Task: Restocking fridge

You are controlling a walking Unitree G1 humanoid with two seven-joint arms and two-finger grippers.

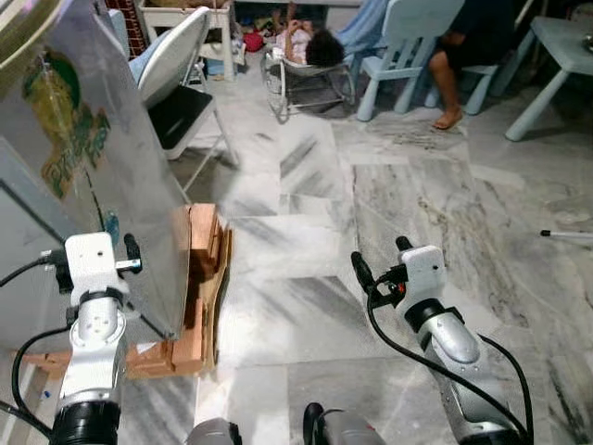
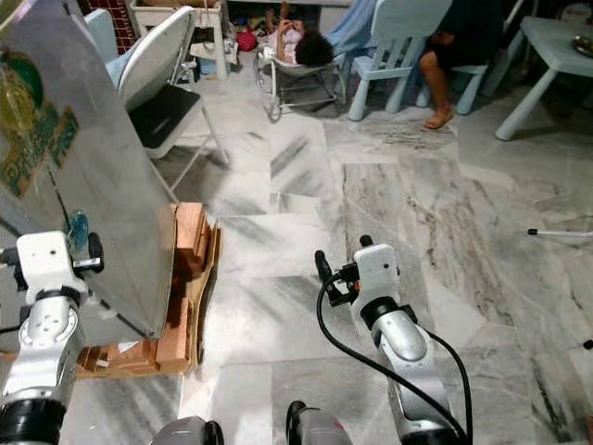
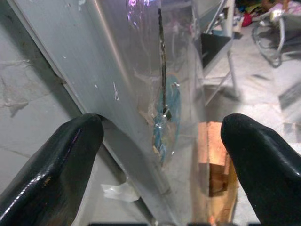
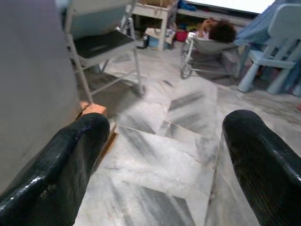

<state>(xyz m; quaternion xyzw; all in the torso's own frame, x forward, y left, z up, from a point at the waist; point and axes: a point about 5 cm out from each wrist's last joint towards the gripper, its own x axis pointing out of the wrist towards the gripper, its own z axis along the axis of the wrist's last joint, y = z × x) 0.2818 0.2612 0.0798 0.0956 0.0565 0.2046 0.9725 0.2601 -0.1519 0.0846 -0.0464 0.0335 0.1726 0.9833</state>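
Two end effectors, left and right, spread wide and empty (fingers apart), facing grey metal fridge door above wooden pallet.

L arm: silver forearm rises from 7 o'clock of head view, wrist w/ white housing up at 9 o'clock. Left gripper fingers spread wide, nothing between the pads; black fingers blunt and glossy.

R arm: forearm enters from 5 o'clock, angled toward centre, black cable looped alongside. Right gripper likewise spread wide, holding nothing.
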